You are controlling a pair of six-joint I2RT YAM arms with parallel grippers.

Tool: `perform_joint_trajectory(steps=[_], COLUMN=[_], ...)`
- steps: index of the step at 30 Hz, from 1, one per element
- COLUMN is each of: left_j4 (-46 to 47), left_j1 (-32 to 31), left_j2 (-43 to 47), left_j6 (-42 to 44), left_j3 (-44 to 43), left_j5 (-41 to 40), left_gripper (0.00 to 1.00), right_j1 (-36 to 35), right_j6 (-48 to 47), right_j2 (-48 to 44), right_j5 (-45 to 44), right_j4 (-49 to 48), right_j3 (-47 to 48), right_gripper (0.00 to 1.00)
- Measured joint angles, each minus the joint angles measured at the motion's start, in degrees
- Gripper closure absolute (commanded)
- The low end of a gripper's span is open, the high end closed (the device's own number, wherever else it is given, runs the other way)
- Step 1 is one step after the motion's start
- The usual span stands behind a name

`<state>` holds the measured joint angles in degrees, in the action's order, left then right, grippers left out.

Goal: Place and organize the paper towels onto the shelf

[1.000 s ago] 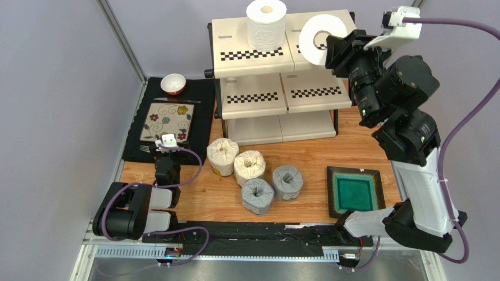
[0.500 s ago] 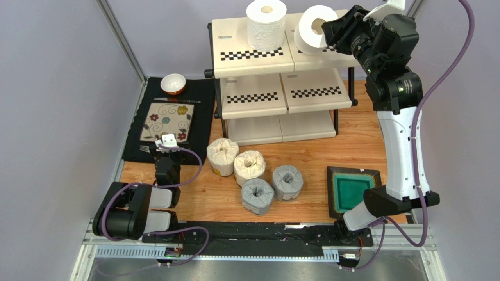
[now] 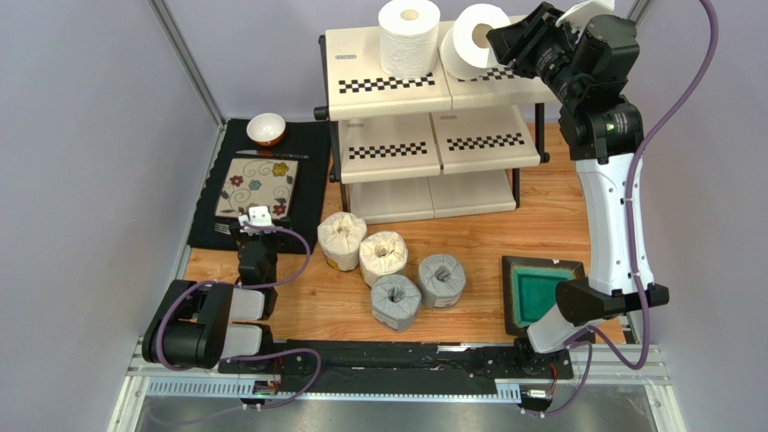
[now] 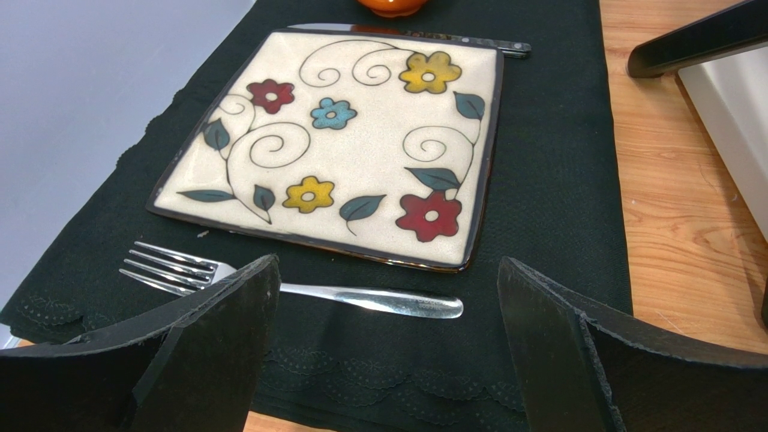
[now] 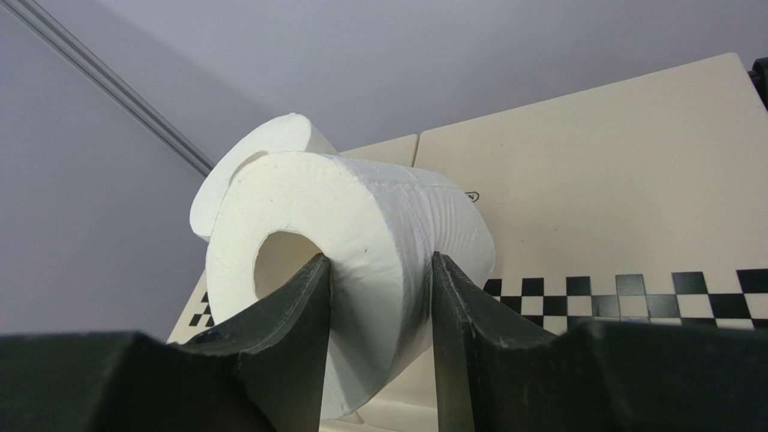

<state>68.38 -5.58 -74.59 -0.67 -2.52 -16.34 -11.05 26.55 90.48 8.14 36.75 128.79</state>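
Pinching the wall of a white paper towel roll [image 5: 361,216], the right gripper [image 5: 379,259] has one finger inside the core hole, seen only from its wrist. Overhead, that roll tilts over the top tier of the shelf [image 3: 359,47] beside a second white roll [image 3: 408,38] standing there. Cream-wrapped rolls [image 3: 343,239] and grey-wrapped rolls [image 3: 396,301] sit before the shelf. The left gripper [image 4: 388,263] gapes empty near a fork [image 4: 361,299] and floral plate [image 4: 370,160].

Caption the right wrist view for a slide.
Right jaws pinch the wall of a white paper towel roll over the shelf.
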Motion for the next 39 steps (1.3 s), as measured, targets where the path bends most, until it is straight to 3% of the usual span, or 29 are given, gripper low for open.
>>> perform_joint_trajectory(steps=[19,22,23,26,35,39], left_j4=[0.00,0.00,0.00,0.00,0.00,0.00], left_j1=[0.00,0.00,0.00,0.00,0.00,0.00], left_j2=[0.00,0.00,0.00,0.00,0.00,0.00], left_j6=[0.00,0.00,0.00,0.00,0.00,0.00], left_j3=[0.00,0.00,0.00,0.00,0.00,0.00], left_j5=[0.00,0.00,0.00,0.00,0.00,0.00], left_gripper=[0.01,0.01,0.01,0.01,0.01,0.01], right_j1=[0.66,0.70,0.70,0.74,0.74,0.74], right_j6=[0.15,0.11,0.11,0.13,0.17,0.20], right_j2=[2.14,2.14,2.14,2.14,2.14,2.14], right_j5=[0.07,0.00,-0.02,-0.11,-0.15,-0.57], right_j4=[-0.68,-0.68,-0.68,-0.96,-2.40,-3.56], right_j3=[0.22,0.22,0.22,-0.07,-0.98,-1.49], right_gripper=[0.87,0.79,0.72,0.62,0.44,0.41])
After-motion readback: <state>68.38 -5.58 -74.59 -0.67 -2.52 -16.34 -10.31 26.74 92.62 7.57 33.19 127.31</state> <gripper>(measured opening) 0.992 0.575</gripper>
